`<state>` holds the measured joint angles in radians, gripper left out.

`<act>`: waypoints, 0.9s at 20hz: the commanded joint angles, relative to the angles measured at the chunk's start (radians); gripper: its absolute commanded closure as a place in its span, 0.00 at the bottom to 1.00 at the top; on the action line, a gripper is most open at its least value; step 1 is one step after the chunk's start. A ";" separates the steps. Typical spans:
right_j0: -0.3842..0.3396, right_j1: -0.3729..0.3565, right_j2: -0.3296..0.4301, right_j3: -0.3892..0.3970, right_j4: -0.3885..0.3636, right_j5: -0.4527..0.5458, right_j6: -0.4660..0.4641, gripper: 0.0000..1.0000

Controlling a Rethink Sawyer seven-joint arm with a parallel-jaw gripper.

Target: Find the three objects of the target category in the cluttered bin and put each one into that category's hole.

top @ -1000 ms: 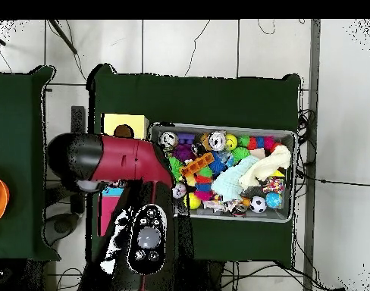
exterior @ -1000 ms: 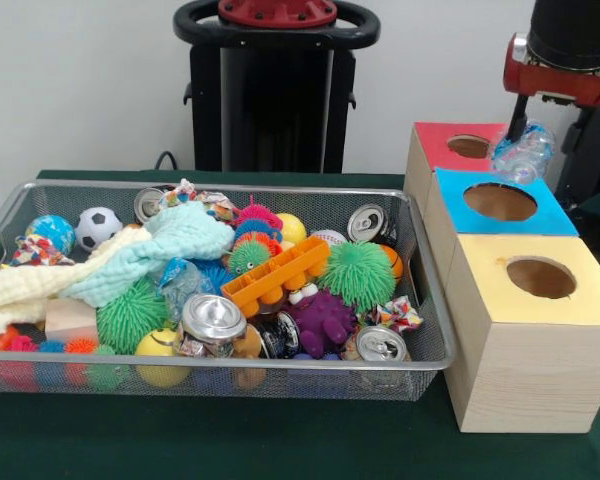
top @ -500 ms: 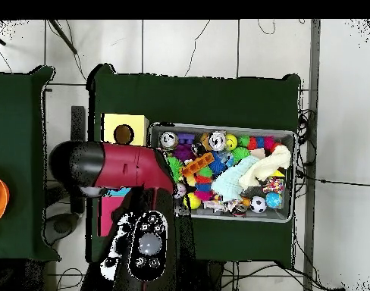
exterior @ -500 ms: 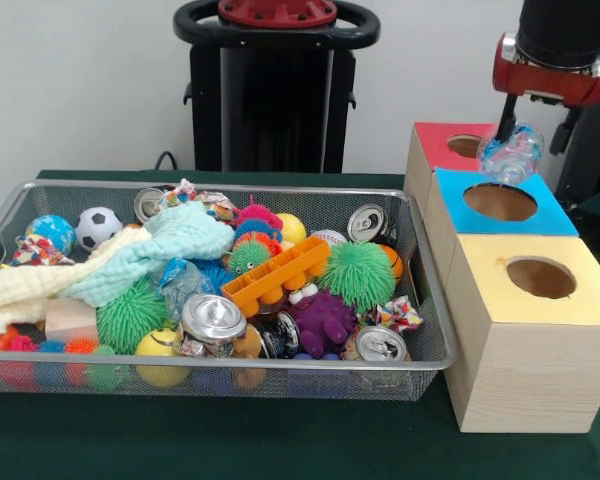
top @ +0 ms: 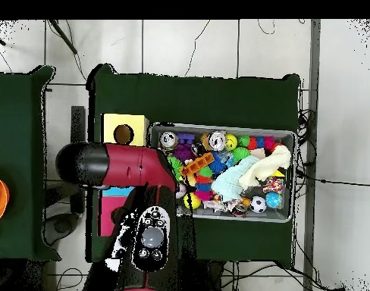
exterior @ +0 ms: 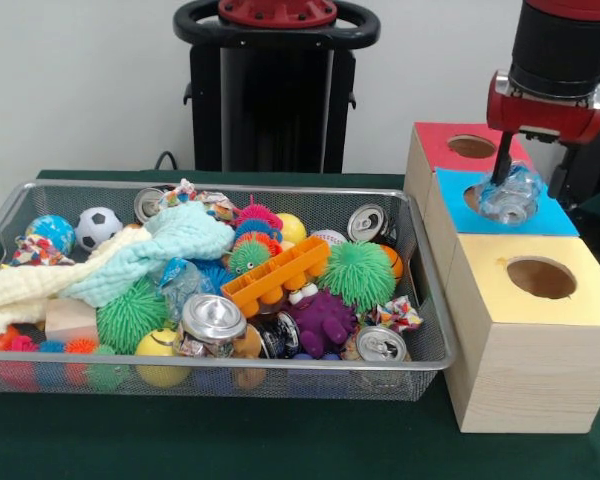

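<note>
1. The end effector (exterior: 508, 186) hangs from the red and black arm (exterior: 555, 60) over the blue-topped box (exterior: 550, 215), at the near edge of that box's hole.
2. It is closed on a crumpled clear plastic bottle (exterior: 510, 195), which sits directly beneath the red wrist housing, between the dark fingers (exterior: 501, 160). Both fingers show, one on each side of the bottle.
3. The bottle is low over the blue box's hole and hides most of it; whether its underside touches the rim cannot be told.
4. Three boxes stand in a row on the green surface (exterior: 280, 440): a red-topped box (exterior: 435, 150) farthest back, the blue one in the middle, and a yellow-topped box (exterior: 535, 330) nearest. Each has a round hole in its top.
5. The wire mesh bin (exterior: 210, 375) stands just beside the boxes, to their left. It holds spiky balls, several drink cans, an orange toy tray (exterior: 275, 272), a purple toy (exterior: 320, 320), a soccer ball (exterior: 98, 226) and pale cloths (exterior: 130, 255).
6. In the overhead view the arm (top: 123, 167) covers the blue box and the end effector, so the grip cannot be checked there.
</note>
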<state>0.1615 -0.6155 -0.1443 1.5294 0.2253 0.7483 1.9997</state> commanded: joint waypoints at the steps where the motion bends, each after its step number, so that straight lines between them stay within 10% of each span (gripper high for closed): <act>1: -0.039 0.068 0.047 0.105 -0.047 -0.105 0.095 0.00; 18: -0.048 0.096 0.064 0.140 -0.055 -0.168 0.090 0.00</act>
<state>0.1390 -0.6062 -0.1437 1.5385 0.2257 0.7157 1.9997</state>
